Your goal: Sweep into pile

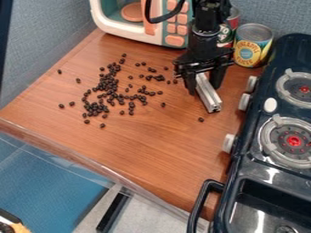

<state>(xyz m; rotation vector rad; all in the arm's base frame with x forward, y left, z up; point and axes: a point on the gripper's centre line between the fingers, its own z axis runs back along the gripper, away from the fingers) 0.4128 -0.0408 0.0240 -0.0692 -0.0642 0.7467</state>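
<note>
Brown wood makes up the table top (152,145), with a toy oven (130,33) at the top of the frame and a dark toy stove (246,166) down the right side. Little dark beans (108,86) lie spread over the upper left and middle, thickest left of the middle. One stray bean (201,119) sits alone, just below the silver bar (209,98). The gripper (204,88), right of the top middle, is closed around that bar, which points down at a slant.

The job now looks like pushing the loose beans in to the thick bunch. It would be good to keep the bar low, with its long side facing the beans, and go slowly so they don't roll off. Start outside the strays and push inward with short strokes, from each side in turn. One big push to the left could just spread them more. Keep clear of the can (252,48) at upper right.
</note>
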